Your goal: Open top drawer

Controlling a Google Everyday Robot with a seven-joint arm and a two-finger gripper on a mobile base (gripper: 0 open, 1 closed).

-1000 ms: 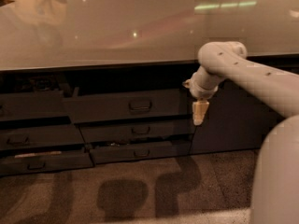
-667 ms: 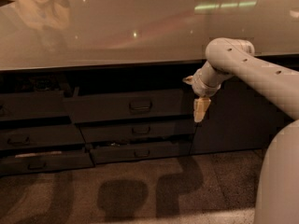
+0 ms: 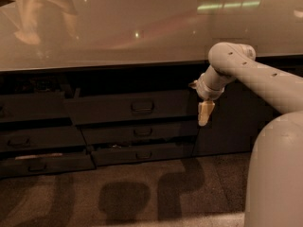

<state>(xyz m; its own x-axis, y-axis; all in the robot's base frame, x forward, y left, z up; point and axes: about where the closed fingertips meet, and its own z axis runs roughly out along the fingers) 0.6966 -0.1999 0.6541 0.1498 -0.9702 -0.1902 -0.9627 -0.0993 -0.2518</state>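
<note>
Gripper point(image 3: 205, 113) hung just R of top drawer point(image 3: 104, 110), in front of cabinet door point(image 3: 229, 126), pointing down. From it to the handle point(image 3: 142, 107) the way lay open along the flat drawer front. Overhead, counter point(image 3: 142, 32) edge overhung the drawers w/ a dark gap beneath, but approach from above was open. Lower drawers point(image 3: 137, 132) sat close below. Floor point(image 3: 118, 193) in front gave free room to come in level. Arm point(image 3: 255, 74) & robot body point(image 3: 277, 174) filled the R side.
</note>
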